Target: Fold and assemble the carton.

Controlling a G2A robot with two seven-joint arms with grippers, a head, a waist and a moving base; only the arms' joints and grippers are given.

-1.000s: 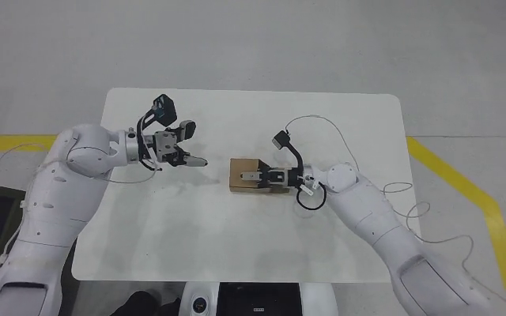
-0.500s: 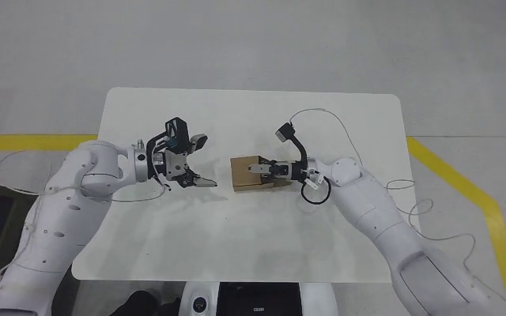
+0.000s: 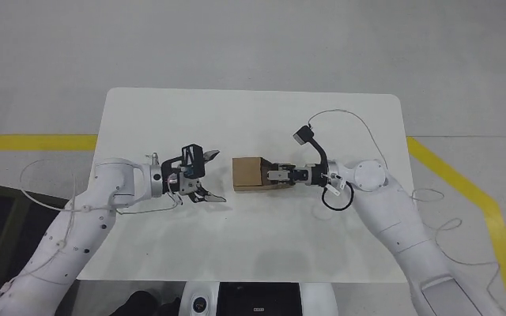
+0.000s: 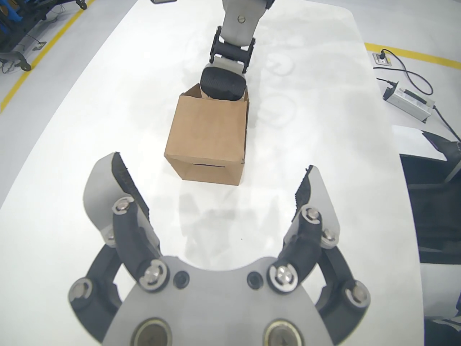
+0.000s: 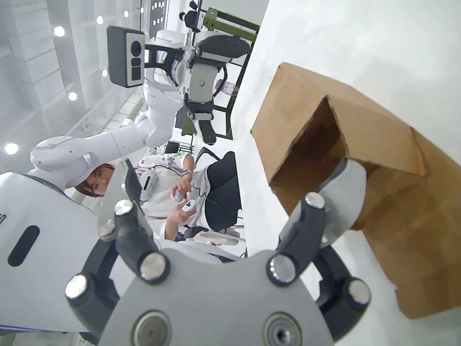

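A brown carton [image 3: 248, 174] lies on its side in the middle of the white table [image 3: 253, 110], its closed end toward my left gripper [image 3: 213, 176]. That gripper hovers open a short way from the carton [image 4: 209, 138], its fingers [image 4: 119, 181] spread wide and holding nothing. My right gripper [image 3: 273, 174] is at the carton's other, open end [image 5: 309, 145]. It is open: one finger [image 5: 342, 185] reaches into the opening beside a flap, and the other finger [image 5: 126, 181] stands well clear. One of its black pads [image 4: 221, 84] shows over the carton's far edge.
The table has bare room all around the carton. A grey power adapter [image 4: 408, 98] with its cable lies on the floor beyond one long table edge. Yellow lines [image 3: 47, 142] mark the floor beside the table.
My left gripper has swung in toward the carton and now faces its closed end. The right arm has drawn back slightly while keeping its gripper at the open end.
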